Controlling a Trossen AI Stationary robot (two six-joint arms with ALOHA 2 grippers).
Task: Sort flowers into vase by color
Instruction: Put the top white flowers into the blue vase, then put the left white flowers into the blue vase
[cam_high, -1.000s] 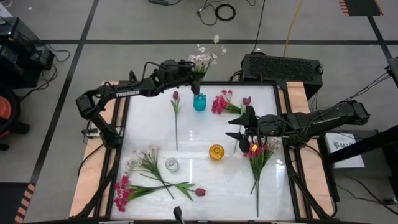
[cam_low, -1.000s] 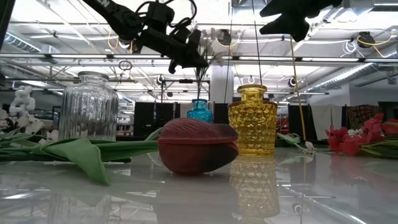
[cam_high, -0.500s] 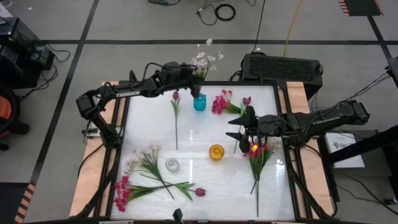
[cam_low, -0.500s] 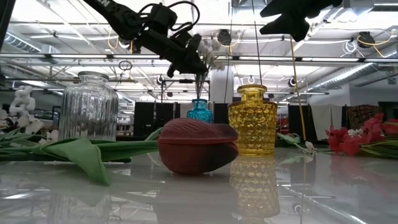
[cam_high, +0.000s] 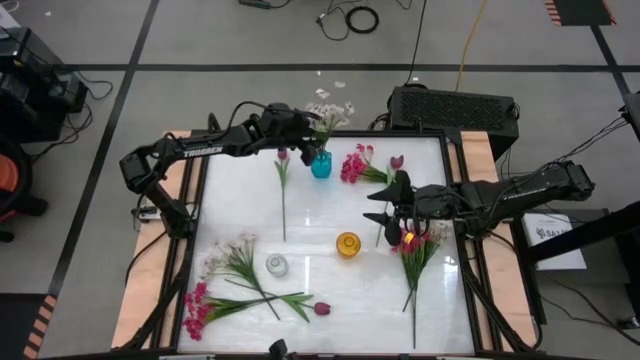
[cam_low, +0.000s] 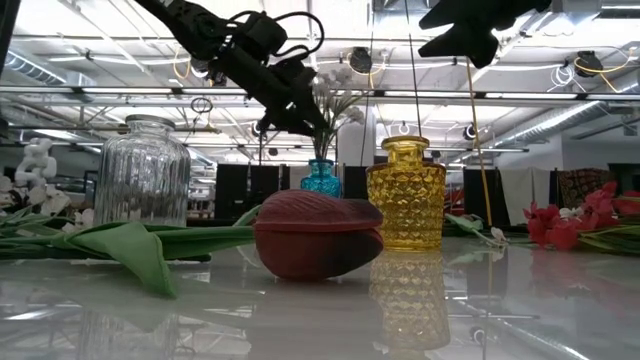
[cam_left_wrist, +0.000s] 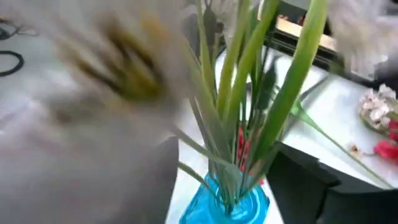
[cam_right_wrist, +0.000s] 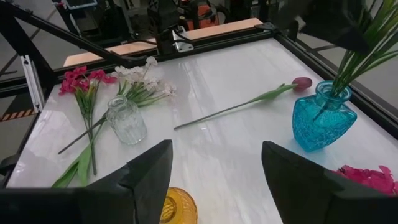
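Three vases stood on the white tabletop (cam_high: 240, 205) in the high view: a blue vase (cam_high: 321, 165) at the far edge, a yellow vase (cam_high: 348, 244) nearer the middle, a clear vase (cam_high: 277, 265) beside the yellow one. A white-pink spray (cam_high: 330, 112) stood stem-down in the blue vase. The left gripper (cam_high: 303, 124) sat just beside that spray, above the blue vase; its jaws were opening, letting go of the stems. The right gripper (cam_high: 384, 207) hung beside the yellow vase, jaws wide, holding nothing. A maroon tulip (cam_high: 282, 155) lay just beside the blue vase.

Low view: a second maroon tulip (cam_low: 318, 234) lay in front of the yellow vase.

Left wrist view: green stems (cam_left_wrist: 239, 124) entered the blue vase's neck.

Right wrist view: magenta blooms (cam_right_wrist: 81, 81) lay beyond the clear vase.
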